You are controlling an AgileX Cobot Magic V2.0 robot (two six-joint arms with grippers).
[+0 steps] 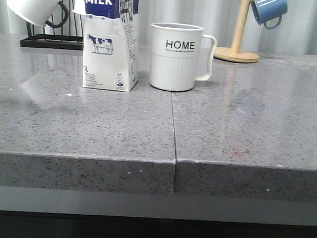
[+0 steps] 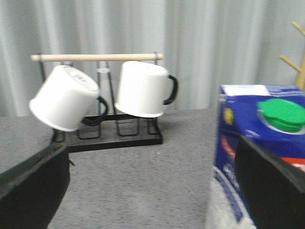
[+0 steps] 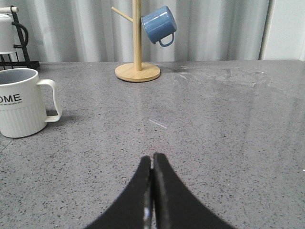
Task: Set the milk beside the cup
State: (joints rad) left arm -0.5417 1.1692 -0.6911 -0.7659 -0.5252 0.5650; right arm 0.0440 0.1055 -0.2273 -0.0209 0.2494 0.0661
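Observation:
The milk (image 1: 110, 45), a white carton with a dark blue top, stands upright on the grey table. It is just left of the cup (image 1: 175, 57), a white ribbed mug marked "HOME", with a small gap between them. Neither gripper shows in the front view. In the left wrist view my left gripper (image 2: 150, 157) is open wide, with bare table between the fingers. The milk (image 2: 248, 119), with its green cap, is partly hidden behind one finger (image 2: 271, 186). My right gripper (image 3: 153, 156) is shut and empty, well above the table, apart from the cup (image 3: 21, 109).
A black rack (image 2: 114, 138) at the back left holds two plain white mugs (image 2: 64, 98) with black handles. A wooden mug tree (image 1: 238, 48) with a small blue mug (image 1: 268, 9) stands at the back right. A seam (image 1: 174, 131) runs through the tabletop to its front edge.

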